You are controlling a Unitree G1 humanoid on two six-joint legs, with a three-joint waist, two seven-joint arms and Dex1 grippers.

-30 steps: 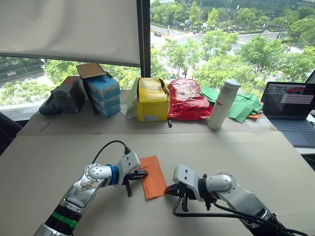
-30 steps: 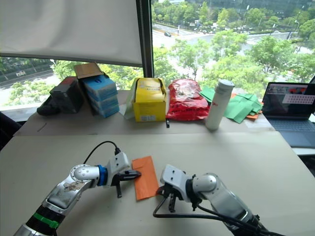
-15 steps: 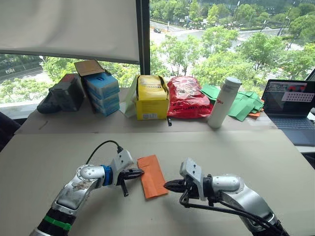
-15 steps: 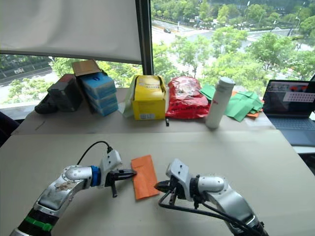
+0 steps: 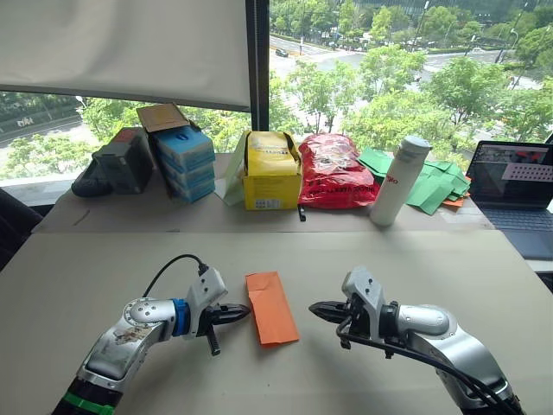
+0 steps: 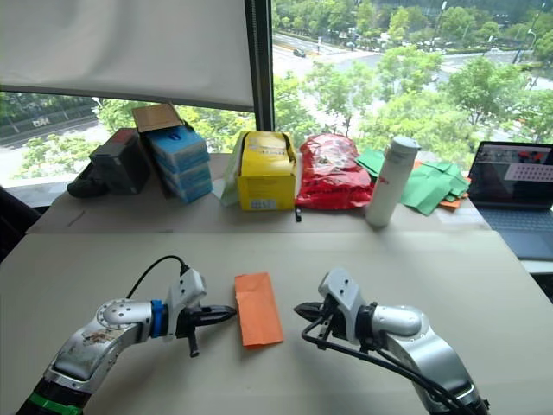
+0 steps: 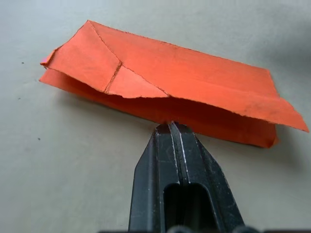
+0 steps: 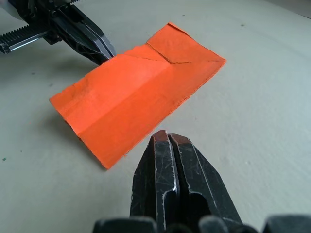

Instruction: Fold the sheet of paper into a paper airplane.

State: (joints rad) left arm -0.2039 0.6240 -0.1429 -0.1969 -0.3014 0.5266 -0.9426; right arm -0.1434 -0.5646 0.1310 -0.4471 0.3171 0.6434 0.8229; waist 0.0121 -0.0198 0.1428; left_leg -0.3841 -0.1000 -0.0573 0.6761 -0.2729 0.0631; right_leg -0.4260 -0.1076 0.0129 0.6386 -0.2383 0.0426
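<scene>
The sheet of paper (image 5: 271, 307) is a bright orange, narrow folded rectangle with corner flaps turned in at its far end, lying on the beige table (image 5: 432, 268) between both arms. My left gripper (image 5: 244, 309) is shut, its tips right at the paper's left long edge, which lifts slightly (image 7: 160, 104). My right gripper (image 5: 314, 307) is shut too, pointing at the paper's right edge from a short gap away. The right wrist view shows the paper (image 8: 131, 102) with the left gripper's fingers (image 8: 92, 43) beyond it.
Along the window at the table's back stand stacked blue boxes (image 5: 183, 160), a yellow box (image 5: 270, 171), a red bag (image 5: 333, 173), a white bottle (image 5: 397, 180), green paper pieces (image 5: 432, 186) and an open laptop (image 5: 518, 186) at far right.
Both grippers have drawn back sideways off the paper: the left one to the left, the right one to the right. The paper now lies free between them.
</scene>
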